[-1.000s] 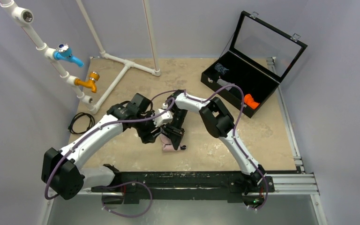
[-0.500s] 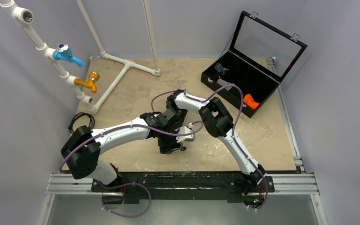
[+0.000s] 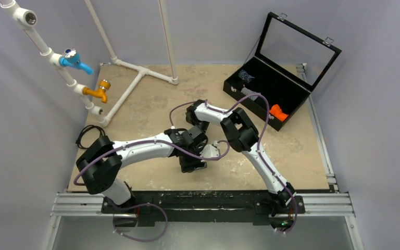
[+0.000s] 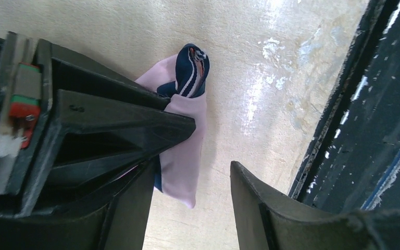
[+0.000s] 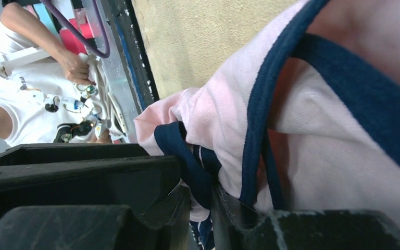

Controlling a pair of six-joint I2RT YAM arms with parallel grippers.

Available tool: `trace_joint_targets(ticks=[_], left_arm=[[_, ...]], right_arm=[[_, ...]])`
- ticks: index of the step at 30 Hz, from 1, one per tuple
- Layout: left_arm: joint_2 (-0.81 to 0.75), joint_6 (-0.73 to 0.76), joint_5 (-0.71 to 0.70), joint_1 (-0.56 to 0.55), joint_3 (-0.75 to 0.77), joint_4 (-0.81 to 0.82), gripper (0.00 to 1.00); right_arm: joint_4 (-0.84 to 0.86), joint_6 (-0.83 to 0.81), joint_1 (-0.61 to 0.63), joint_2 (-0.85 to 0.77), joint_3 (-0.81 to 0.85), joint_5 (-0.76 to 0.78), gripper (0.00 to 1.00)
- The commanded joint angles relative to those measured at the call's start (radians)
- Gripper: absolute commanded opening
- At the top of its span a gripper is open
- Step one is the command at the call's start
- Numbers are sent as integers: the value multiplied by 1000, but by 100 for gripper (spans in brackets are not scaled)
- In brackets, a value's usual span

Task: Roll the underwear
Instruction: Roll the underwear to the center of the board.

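Observation:
The underwear (image 4: 185, 151) is pale pink with navy trim, bunched and hanging just above the tan table. My right gripper (image 5: 200, 208) is shut on its navy-trimmed edge; the fabric (image 5: 312, 120) fills that view. In the left wrist view the right gripper's black fingers (image 4: 120, 120) come in from the left with the cloth. My left gripper (image 4: 194, 179) is open and empty, and its jaws straddle the lower tip of the cloth without touching it. In the top view both grippers (image 3: 191, 159) meet near the table's front middle and hide the underwear.
An open black case (image 3: 271, 88) at the back right holds an orange rolled cloth (image 3: 277, 111) and a grey-striped one (image 3: 247, 92). White pipes with taps (image 3: 96, 91) stand at the back left beside a black cable coil (image 3: 88, 136). The black front rail (image 4: 354, 130) is close.
My left arm has swung right and forward, and its open gripper has come to the underwear from the left. The right gripper keeps its hold on the cloth.

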Motion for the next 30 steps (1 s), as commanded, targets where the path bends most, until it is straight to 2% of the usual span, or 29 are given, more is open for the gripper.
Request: trace_joint_targets(ticks=[1, 7, 9, 13, 18, 21, 30], left_arm=[[53, -23, -44, -13, 33, 97, 54], [111, -40, -85, -31, 72, 78, 54], [130, -48, -91, -36, 83, 72, 50], [165, -67, -83, -41, 110, 41, 30], [168, -62, -68, -41, 106, 15, 0], [160, -51, -76, -41, 91, 16, 0], [143, -28, -87, -41, 72, 34, 0]], right_arm=[[147, -59, 10, 51, 4, 127, 20], [140, -65, 10, 47, 3, 115, 19], [140, -67, 10, 44, 2, 113, 18], [148, -62, 10, 37, -2, 104, 19], [163, -53, -6, -1, -32, 80, 39], [180, -47, -22, -47, -55, 79, 44], [237, -55, -82, -155, -102, -22, 42]])
